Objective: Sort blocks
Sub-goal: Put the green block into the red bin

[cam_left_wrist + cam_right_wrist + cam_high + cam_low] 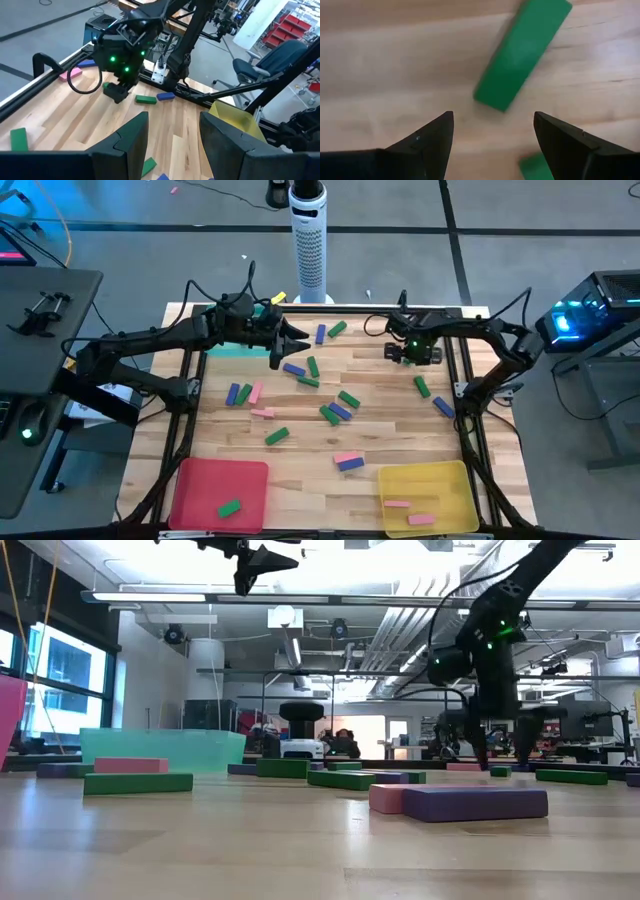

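Note:
Blue, green and pink blocks lie scattered flat on the wooden table [300,480]. My right gripper [413,356] [492,117] is open and points down, low over the table's far right part. A green block [522,55] lies on the wood just beyond its fingertips, untouched, and the end of a second green block [537,167] shows beside one finger. My left gripper [300,340] [172,120] is open and empty, held high above the table [255,575] near the far left. It faces the right arm.
A teal tray [232,348] sits at the far left under the left arm. A red tray [200,480] at the near left holds one green block [229,507]. A yellow tray [440,480] at the near right holds two pink blocks. A white tower [309,240] stands beyond the far edge.

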Controlling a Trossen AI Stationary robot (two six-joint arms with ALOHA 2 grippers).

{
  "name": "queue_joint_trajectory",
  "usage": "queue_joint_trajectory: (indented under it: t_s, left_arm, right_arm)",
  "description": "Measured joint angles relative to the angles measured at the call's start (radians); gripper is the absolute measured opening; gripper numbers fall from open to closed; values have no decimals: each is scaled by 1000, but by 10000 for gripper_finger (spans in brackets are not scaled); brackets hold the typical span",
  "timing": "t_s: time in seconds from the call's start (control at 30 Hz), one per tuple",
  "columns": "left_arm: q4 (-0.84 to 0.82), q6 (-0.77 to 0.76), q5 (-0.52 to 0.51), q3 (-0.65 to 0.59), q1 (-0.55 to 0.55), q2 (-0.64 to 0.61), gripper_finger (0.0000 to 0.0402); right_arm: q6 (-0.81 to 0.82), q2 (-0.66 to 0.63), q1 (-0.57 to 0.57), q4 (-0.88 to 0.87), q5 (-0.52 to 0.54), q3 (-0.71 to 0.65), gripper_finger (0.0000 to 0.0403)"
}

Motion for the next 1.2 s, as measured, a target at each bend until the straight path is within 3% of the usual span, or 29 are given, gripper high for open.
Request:
queue_joint_trajectory:
  t_s: [0.17,0.37,0.53,0.83,0.9,1.07,1.2]
  left_arm:
    - [0,27,0,0,0,0,163]
    - [5,29,8,0,0,0,163]
    - [7,29,8,0,0,0,163]
    - [8,26,9,0,0,0,163]
    - [8,26,9,0,0,0,163]
    - [-4,-1,10,0,0,0,163]
    - [-44,-24,11,0,0,0,163]
  right_arm:
    - [131,0,0,85,37,-42,230]
    - [146,0,-14,88,104,-42,201]
    - [103,27,-39,104,86,-38,173]
    - [-17,74,-28,107,62,-32,72]
    - [-55,68,-23,95,69,-33,70]
    - [-179,-15,15,68,91,-38,68]
    - [-216,-174,119,91,74,-36,66]
